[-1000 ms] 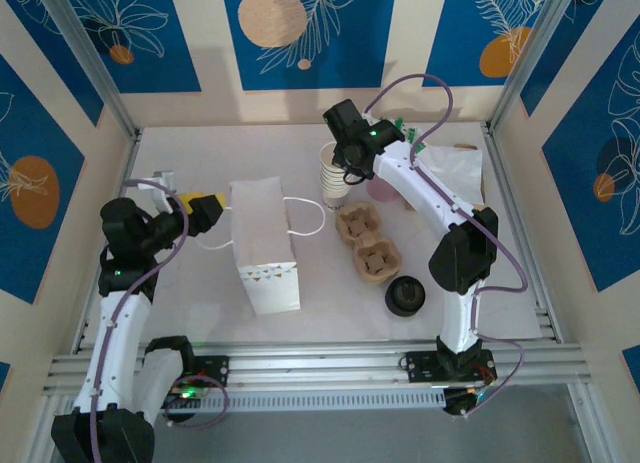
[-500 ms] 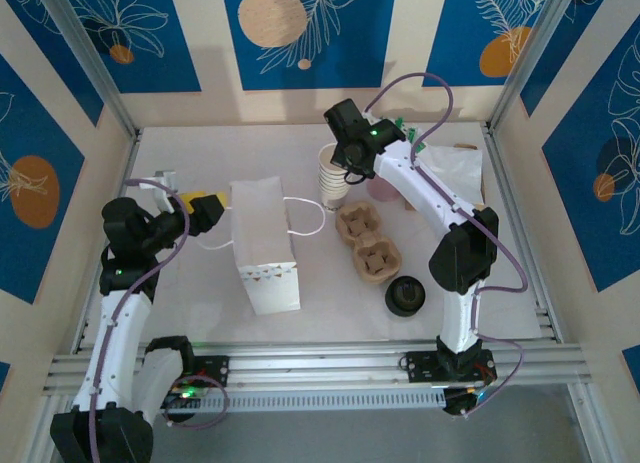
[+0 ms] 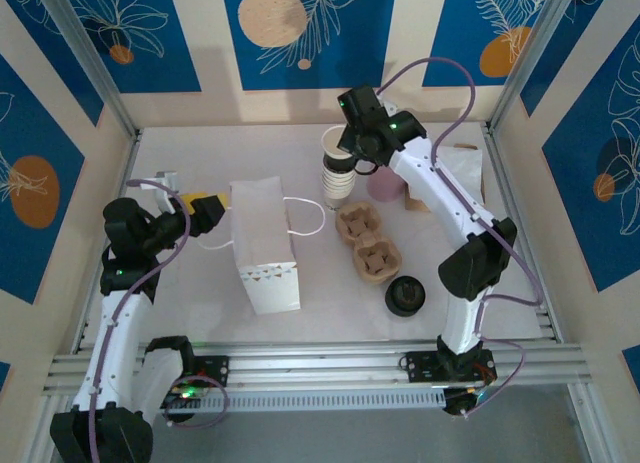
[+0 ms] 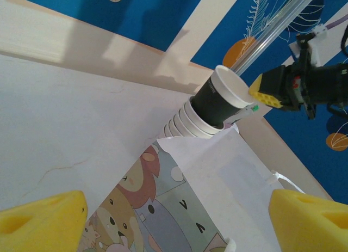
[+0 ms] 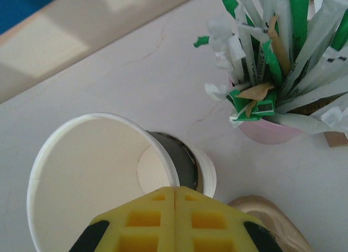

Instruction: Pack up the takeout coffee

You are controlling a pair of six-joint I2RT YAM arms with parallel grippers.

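**Right claw** point(image 3: 352, 165): clenched on the rim of the top cup point(image 4: 220, 94), one pad inside the mouth and one outside, pinching the wall. The cup is tilted and sits partly raised out of the stack of cups point(image 4: 182, 124). The stack stands at the far middle of the worktop point(image 3: 200, 163), beside the pink pot of sachets point(image 5: 272, 127).

**Left claw** point(image 3: 200, 211): released, jaws wide, holding nothing. It hovers at the left flank of the paper bag point(image 3: 265, 245), which stands upright on the worktop.

**Other items:** the pulp cup carrier point(image 3: 365, 241) is between stack and near edge; the black lid point(image 3: 405, 296) lies just beyond it, toward the near edge.

**Handling assessment:**
- The cup is empty paper: very light, thin-walled, easily dented.
- The rolled rim is judged the stiffest part, so the present hold is sound provided the squeeze is modest.
- The dark sleeve would offer a rougher, surer surface for a side grip.
- Nested cups tend to cling, so a second one may be dragged up.
- The bag holds its shape and will need no spreading before anything goes in.
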